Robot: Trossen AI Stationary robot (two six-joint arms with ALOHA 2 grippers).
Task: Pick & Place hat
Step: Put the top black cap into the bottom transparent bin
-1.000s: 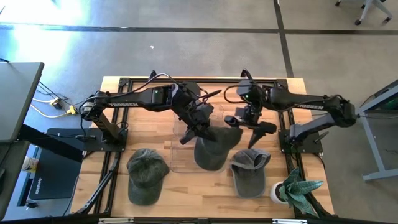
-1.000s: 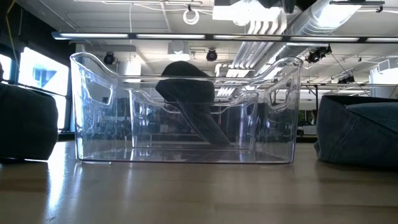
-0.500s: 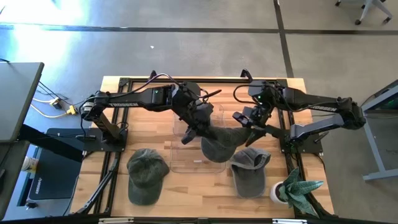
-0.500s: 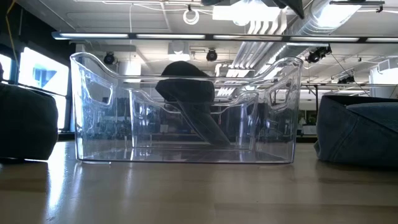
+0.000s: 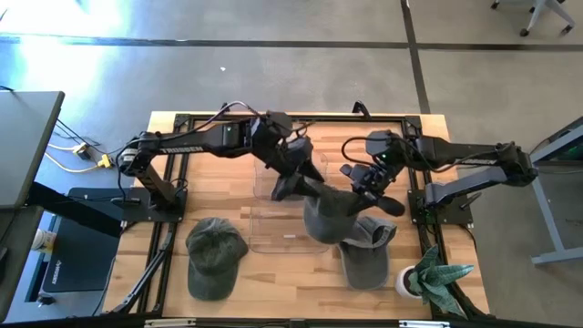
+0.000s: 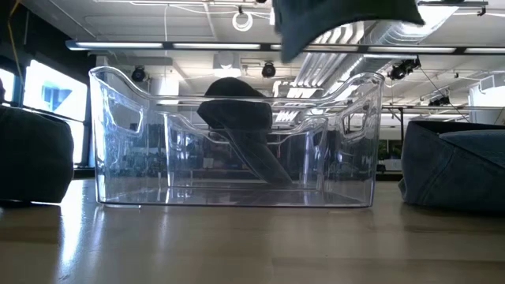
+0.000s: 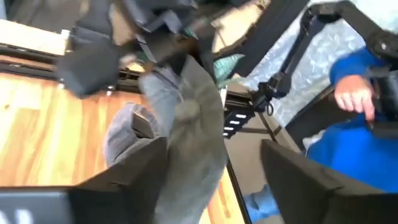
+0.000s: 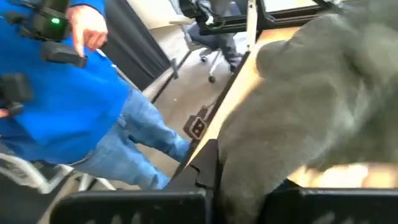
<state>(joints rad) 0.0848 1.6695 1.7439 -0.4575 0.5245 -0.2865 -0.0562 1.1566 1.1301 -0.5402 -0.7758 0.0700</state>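
Note:
A grey-green hat [image 5: 325, 217] hangs over the right end of a clear plastic bin [image 5: 273, 232]. Its lower part shows at the top of the low view [image 6: 339, 24]. My right gripper [image 5: 363, 193] is shut on the hat's right side. My left gripper [image 5: 293, 185] stands open at the hat's left end. In the left wrist view its two fingers [image 7: 124, 180] stand wide apart, with the hat [image 7: 193, 137] between them. A dark shape [image 6: 237, 118] shows through the bin's wall in the low view. My right gripper pinches the hat's right-hand edge [image 8: 249, 177] between its two fingers. It comes from the table's right side and slants down. The hat hangs below the fingers, lifted clear above the bin. Whether my left gripper's open fingers touch the hat, I cannot tell.
A dark green hat [image 5: 215, 255] lies near the front left of the table, and a grey hat [image 5: 366, 253] at the front right. A potted plant [image 5: 430, 278] stands at the front right corner. A person in blue [image 8: 68, 93] stands beyond the table.
My right gripper has turned toward the hat and shut on its right side. My left gripper has opened. The hat has shifted toward the table's right edge, and its lower part now shows at the top of the low view.

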